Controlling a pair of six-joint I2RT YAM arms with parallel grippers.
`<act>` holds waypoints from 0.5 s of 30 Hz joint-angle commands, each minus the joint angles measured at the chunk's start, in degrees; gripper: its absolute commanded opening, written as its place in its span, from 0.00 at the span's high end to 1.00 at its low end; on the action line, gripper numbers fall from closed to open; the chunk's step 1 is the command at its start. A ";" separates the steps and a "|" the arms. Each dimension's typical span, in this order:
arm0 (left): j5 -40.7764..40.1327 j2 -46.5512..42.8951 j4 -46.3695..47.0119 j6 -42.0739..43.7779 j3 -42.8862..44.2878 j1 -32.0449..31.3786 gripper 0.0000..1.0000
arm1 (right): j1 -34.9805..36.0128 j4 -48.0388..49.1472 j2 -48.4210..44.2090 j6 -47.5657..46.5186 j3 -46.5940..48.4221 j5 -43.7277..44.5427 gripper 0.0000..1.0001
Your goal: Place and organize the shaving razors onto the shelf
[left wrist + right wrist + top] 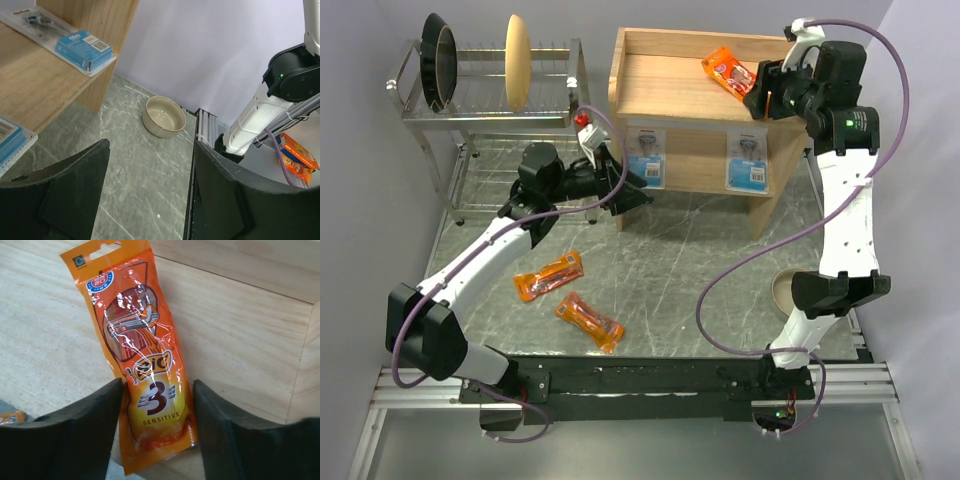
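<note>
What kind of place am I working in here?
Probably a lab test bench: a walled-in table staged with a wooden shelf, a dish rack and a bowl.

Three orange packets [728, 72] [549, 276] [589, 321], two blue cards [646, 160] [748, 163], two plates [440, 62] [516, 62], one bowl [785, 292], one shelf [670, 95].

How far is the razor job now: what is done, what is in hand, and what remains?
Done: the left blue card and the right blue card lie on the lower tier of the shelf. In hand: the top-tier orange packet lies between the fingers of the right gripper; grip unclear. Remaining: the far table packet and the near table packet; the left gripper is open, empty.
</note>
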 commanded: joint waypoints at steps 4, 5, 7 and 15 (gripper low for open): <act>-0.32 -4.24 3.81 -1.53 -2.05 1.16 0.26 | 2.68 -2.26 -2.94 3.36 -2.17 11.27 0.61; -0.32 -4.76 4.51 -1.96 -2.40 1.25 0.26 | 2.85 -1.74 -4.17 4.58 -2.95 12.43 0.67; -0.41 -5.29 4.78 -2.14 -3.54 1.25 0.26 | 3.38 -1.21 -5.84 5.47 -6.20 15.41 0.74; -0.93 -6.17 5.74 -2.76 -4.78 1.34 0.26 | 4.35 0.38 -13.41 14.87 -14.04 25.53 0.87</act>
